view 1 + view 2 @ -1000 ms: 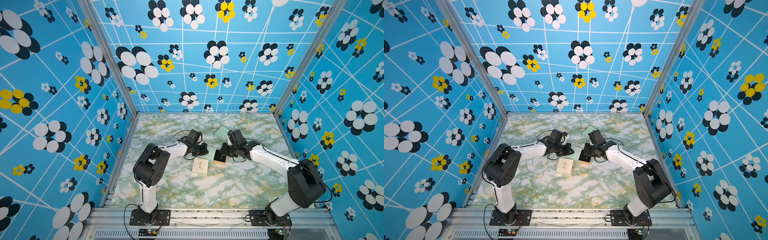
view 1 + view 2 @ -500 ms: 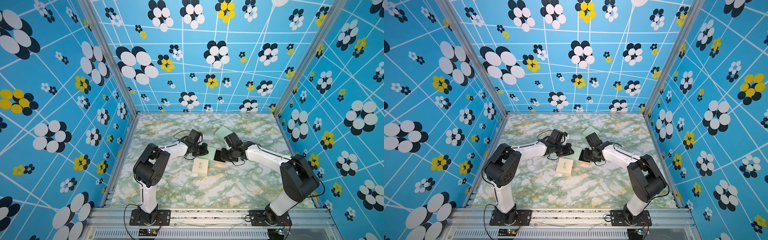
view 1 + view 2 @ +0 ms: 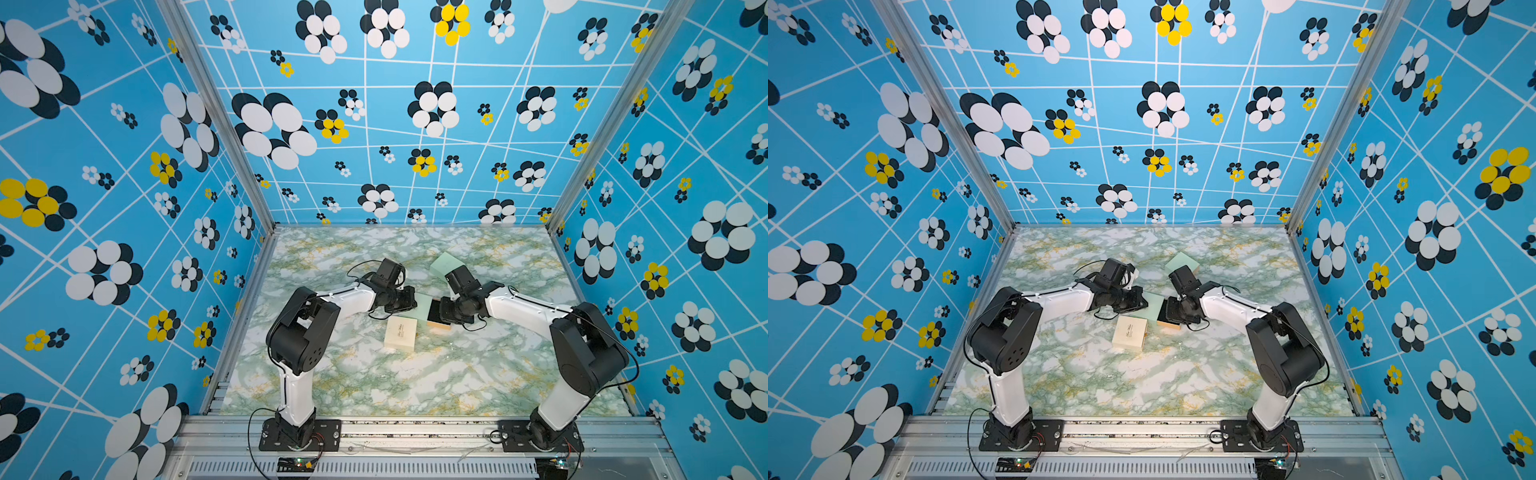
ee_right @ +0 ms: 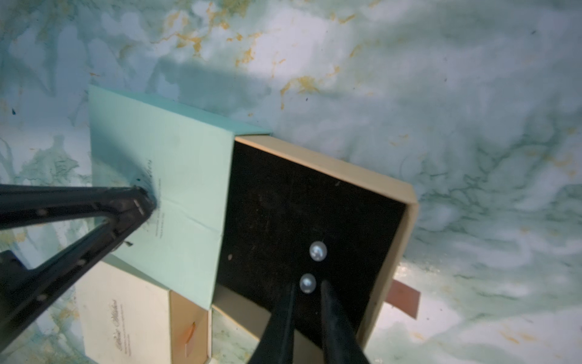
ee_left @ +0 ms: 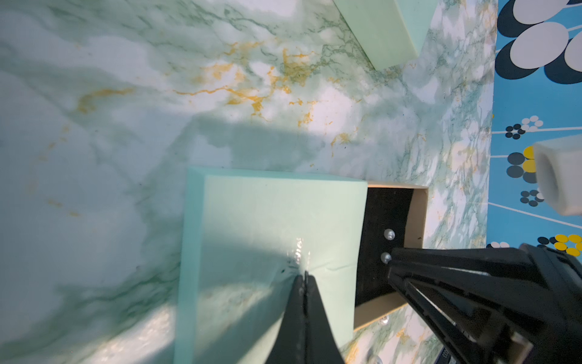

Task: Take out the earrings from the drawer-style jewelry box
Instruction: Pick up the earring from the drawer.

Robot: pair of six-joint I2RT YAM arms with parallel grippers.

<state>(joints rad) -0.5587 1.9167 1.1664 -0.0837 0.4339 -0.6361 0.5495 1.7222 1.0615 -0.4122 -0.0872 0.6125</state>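
Note:
The jewelry box is a mint-green sleeve [image 4: 163,176] with a tan drawer [image 4: 330,167] slid out, lined in black. Two round pearly earrings [image 4: 318,251] lie on the lining. My right gripper [image 4: 307,285] reaches into the drawer, narrowly open, its tips either side of the nearer earring [image 4: 307,283] without gripping it. My left gripper [image 5: 304,277] is shut and its tip presses down on the sleeve [image 5: 267,220]. In both top views the two grippers meet at the box [image 3: 424,305] [image 3: 1152,301] mid-table.
A cream box [image 3: 400,333] with a shut drawer [image 4: 189,327] lies just in front of the mint sleeve. A second mint box [image 3: 446,264] sits behind the right wrist. Two small glinting bits [image 5: 383,320] lie on the marble beside the drawer. Patterned walls enclose the table.
My right gripper has come forward and down into the open drawer, its jaws narrowing slightly. The left gripper has stayed pressed on the sleeve.

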